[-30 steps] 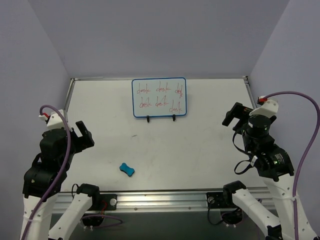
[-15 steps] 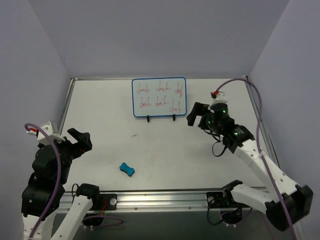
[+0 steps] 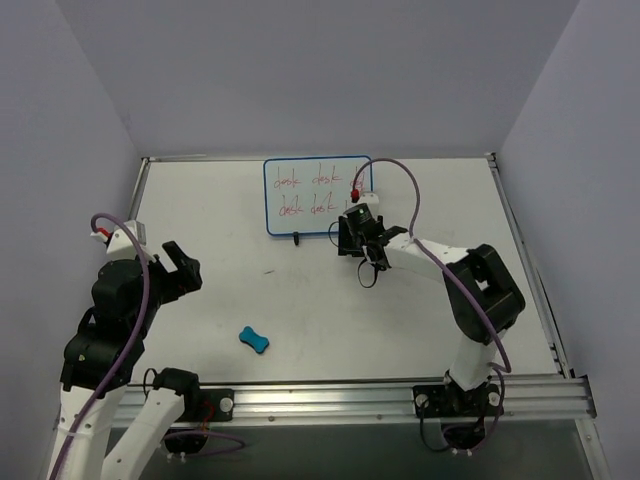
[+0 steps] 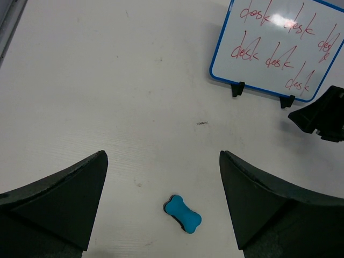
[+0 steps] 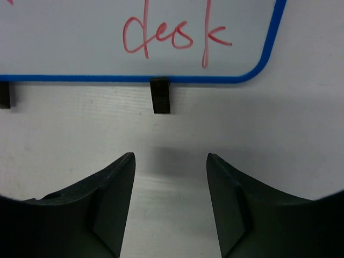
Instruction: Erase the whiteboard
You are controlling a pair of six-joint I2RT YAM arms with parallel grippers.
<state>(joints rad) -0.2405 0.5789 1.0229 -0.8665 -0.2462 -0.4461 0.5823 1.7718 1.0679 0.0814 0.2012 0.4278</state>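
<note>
The whiteboard (image 3: 310,195) stands upright at the back of the table on two black feet, with red "desk" words across it; it also shows in the left wrist view (image 4: 274,48) and fills the top of the right wrist view (image 5: 134,32). My right gripper (image 3: 350,238) sits low just in front of the board's lower right corner. Its jaws (image 5: 170,157) are partly apart with only bare table between them, in line with one foot (image 5: 160,95). The blue bone-shaped eraser (image 3: 254,339) lies flat near the front. My left gripper (image 3: 178,268) hangs wide open over the table's left side, the eraser (image 4: 183,213) showing between its fingers.
A metal rail (image 3: 330,400) runs along the near edge and thin raised rims line the table's sides. Purple-grey walls close in on three sides. A small dark mark (image 4: 201,123) lies on the table between the eraser and the board.
My right arm has swung from the right side of the table to the board's lower right corner, and its jaws have narrowed. The left arm has shifted a little, still open.
</note>
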